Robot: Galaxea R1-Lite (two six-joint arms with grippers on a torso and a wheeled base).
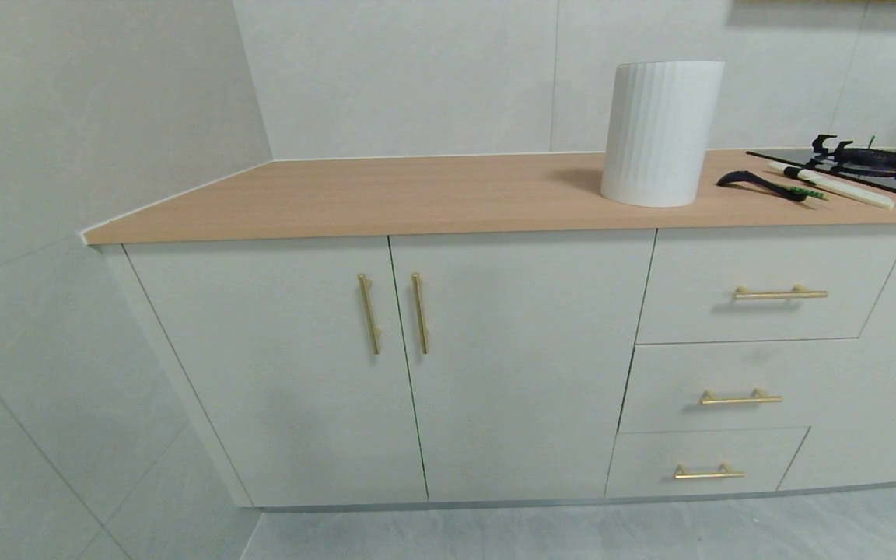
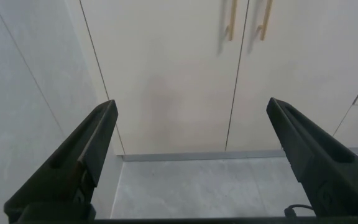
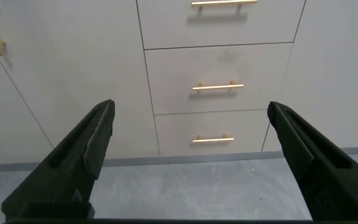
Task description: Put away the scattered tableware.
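On the wooden countertop (image 1: 386, 194), at its right end, lie a black ladle (image 1: 761, 185), a white-handled utensil (image 1: 837, 187) and a thin green-tipped stick (image 1: 810, 193). A tall white ribbed holder (image 1: 659, 132) stands just left of them. My left gripper (image 2: 191, 118) is open and empty, held low in front of the double cabinet doors (image 2: 241, 74). My right gripper (image 3: 191, 118) is open and empty too, low before the stack of drawers (image 3: 219, 74).
A black stove grate (image 1: 876, 155) sits at the far right on a dark hob. Gold handles mark the cabinet doors (image 1: 393, 311) and three drawers (image 1: 778, 294). A tiled wall closes the left side. Grey floor (image 2: 197, 186) lies below.
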